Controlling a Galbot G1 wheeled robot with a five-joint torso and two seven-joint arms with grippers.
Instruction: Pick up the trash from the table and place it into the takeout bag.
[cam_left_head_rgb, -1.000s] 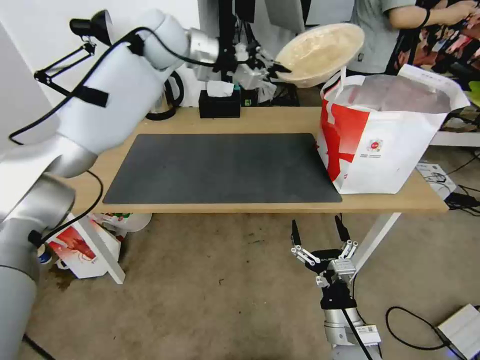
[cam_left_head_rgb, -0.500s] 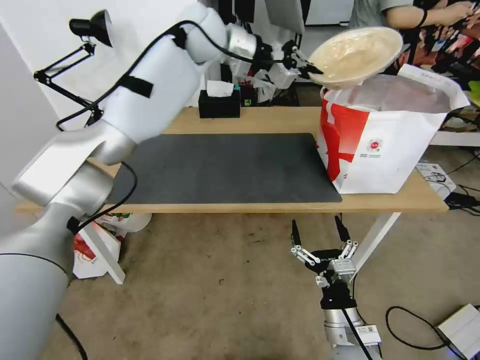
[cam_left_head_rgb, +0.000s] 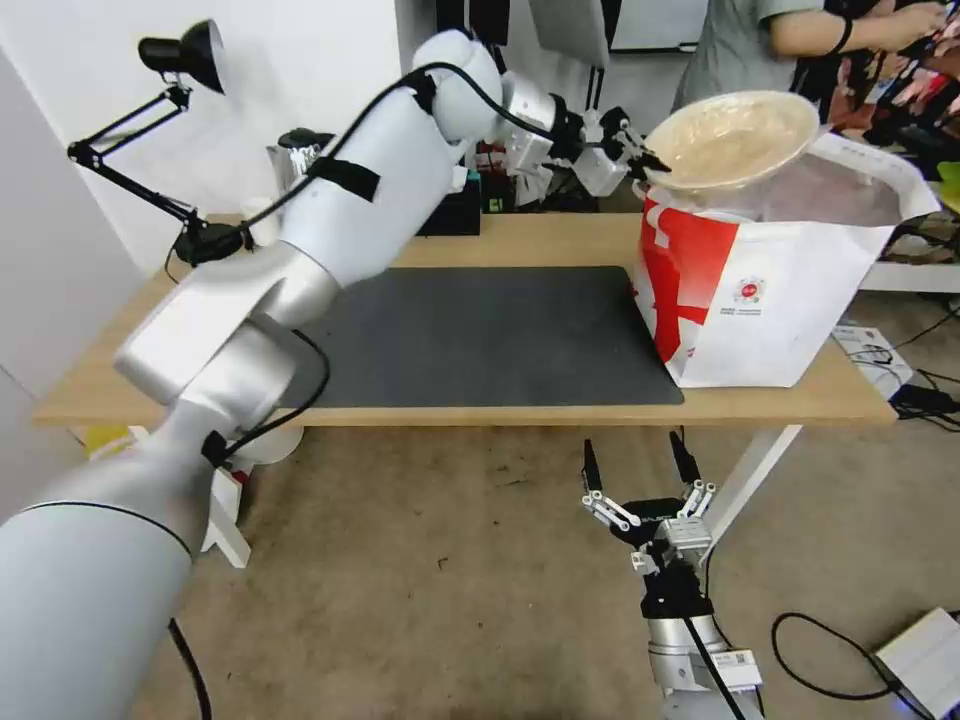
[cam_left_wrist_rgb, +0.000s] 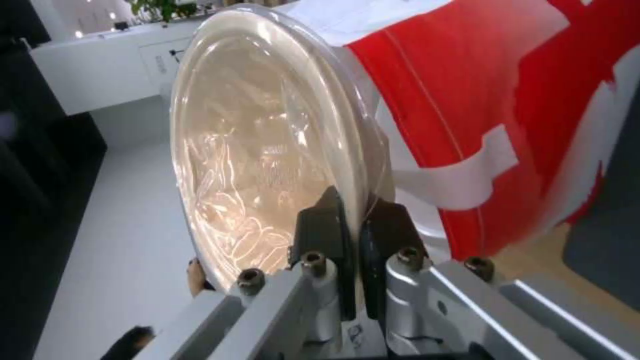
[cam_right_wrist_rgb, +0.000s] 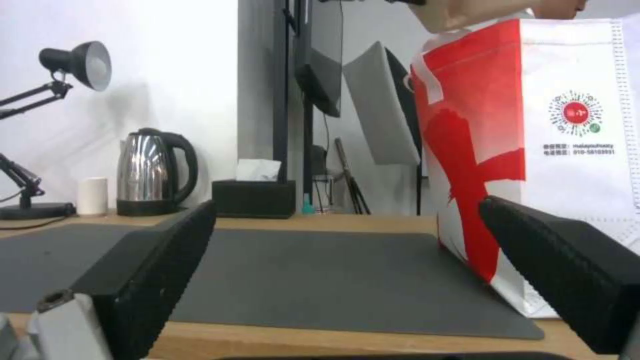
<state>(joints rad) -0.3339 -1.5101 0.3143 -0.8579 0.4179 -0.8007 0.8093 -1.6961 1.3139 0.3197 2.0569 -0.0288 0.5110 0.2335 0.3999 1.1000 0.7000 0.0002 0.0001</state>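
The beige shallow bowl (cam_left_head_rgb: 735, 135) hangs tilted just above the left rim of the takeout bag (cam_left_head_rgb: 770, 290), a white bag with a red side pattern standing open at the table's right end. My left gripper (cam_left_head_rgb: 652, 160) is shut on the bowl's rim. In the left wrist view its fingers (cam_left_wrist_rgb: 327, 220) pinch the edge of the bowl (cam_left_wrist_rgb: 260, 140), with the bag's red side (cam_left_wrist_rgb: 507, 100) right behind. My right gripper (cam_left_head_rgb: 640, 465) is open and holds nothing, low in front of the table's (cam_left_head_rgb: 560, 240) front edge; its wrist view shows the gripper (cam_right_wrist_rgb: 347, 205) facing the bag (cam_right_wrist_rgb: 567, 150).
A dark grey mat (cam_left_head_rgb: 470, 335) covers the table's middle. A black tissue box (cam_right_wrist_rgb: 253, 197), a steel kettle (cam_right_wrist_rgb: 150, 172), a small white cup (cam_right_wrist_rgb: 93, 196) and a desk lamp (cam_left_head_rgb: 185, 55) line the back. A person stands behind the bag. Cables and a box (cam_left_head_rgb: 925, 660) lie on the floor.
My left arm has carried the bowl to the right and down, from beside the bag to just above its left rim. The right arm has not moved.
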